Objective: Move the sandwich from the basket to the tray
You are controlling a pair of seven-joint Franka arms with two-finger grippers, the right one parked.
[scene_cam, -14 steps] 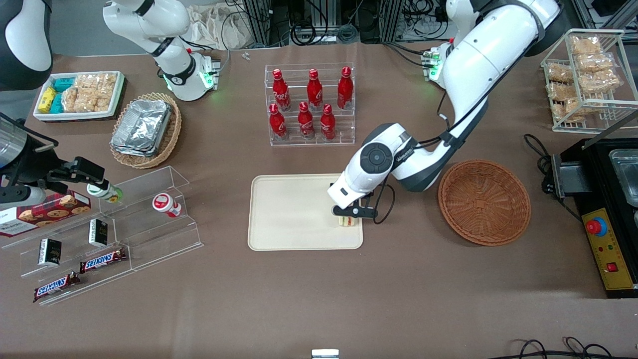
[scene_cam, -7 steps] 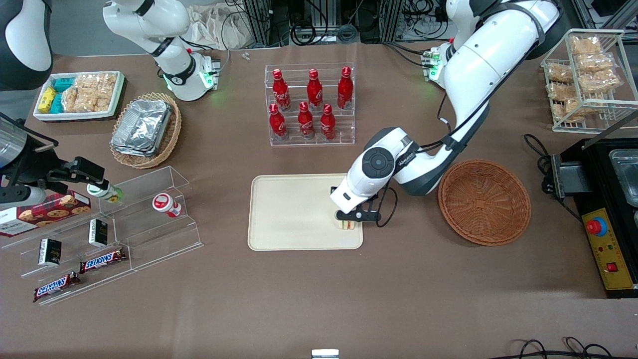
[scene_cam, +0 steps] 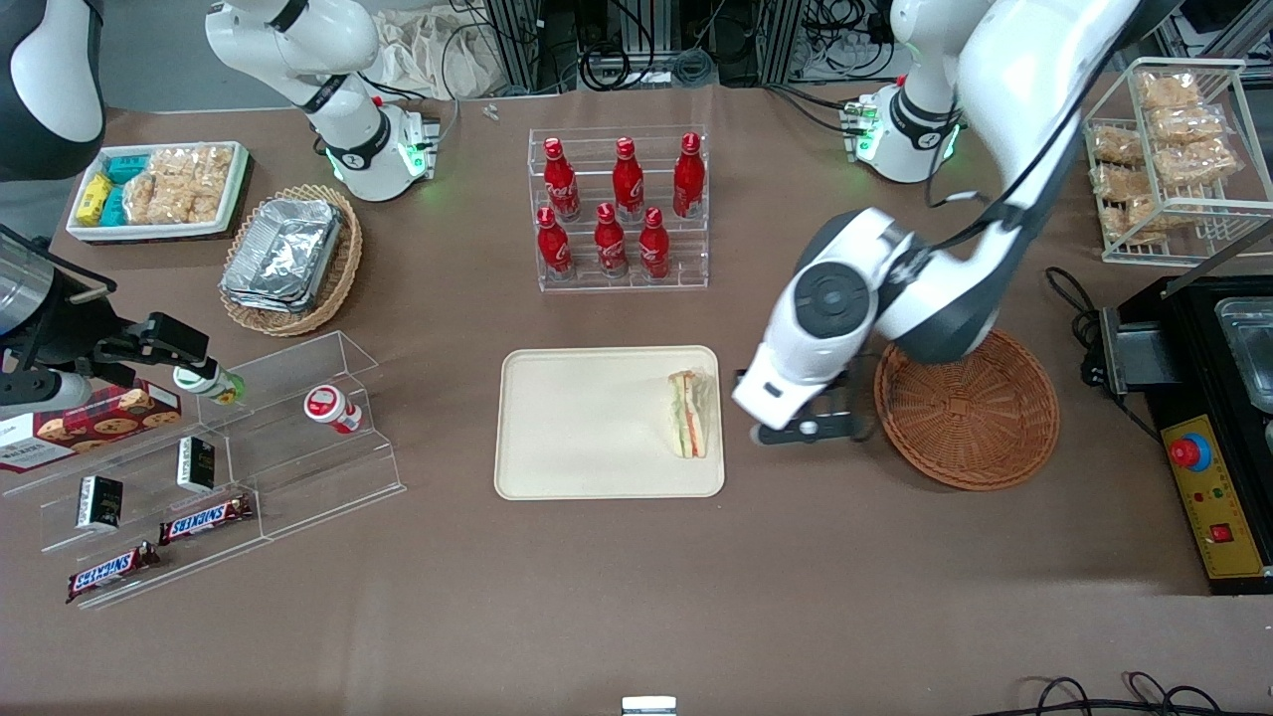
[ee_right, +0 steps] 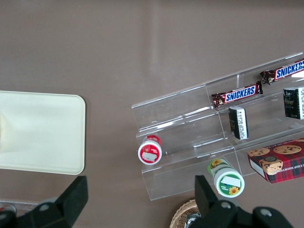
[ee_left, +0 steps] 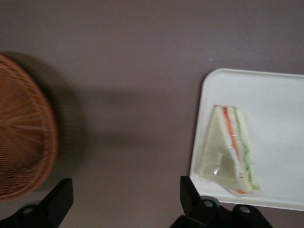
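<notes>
The wrapped triangular sandwich point(scene_cam: 688, 413) point(ee_left: 231, 150) lies flat on the cream tray point(scene_cam: 582, 428) point(ee_left: 278, 99), close to the tray edge nearest the basket. The reddish-brown wicker basket point(scene_cam: 966, 402) point(ee_left: 23, 133) stands beside the tray toward the working arm's end and has nothing in it. My gripper point(scene_cam: 801, 430) point(ee_left: 126, 197) hangs open over bare table between the tray and the basket, holding nothing. Its black fingers point(ee_left: 191, 192) stand wide apart.
A clear rack of red cola bottles point(scene_cam: 619, 209) stands farther from the front camera than the tray. A tan basket of foil containers point(scene_cam: 290, 257), a white bin of snacks point(scene_cam: 159, 189) and an acrylic snack shelf point(scene_cam: 214, 467) lie toward the parked arm's end. A wire snack rack point(scene_cam: 1174, 159) and black appliance point(scene_cam: 1208, 418) flank the basket.
My gripper let go of the sandwich, rose and swung off the tray toward the basket. The sandwich now lies uncovered on the tray.
</notes>
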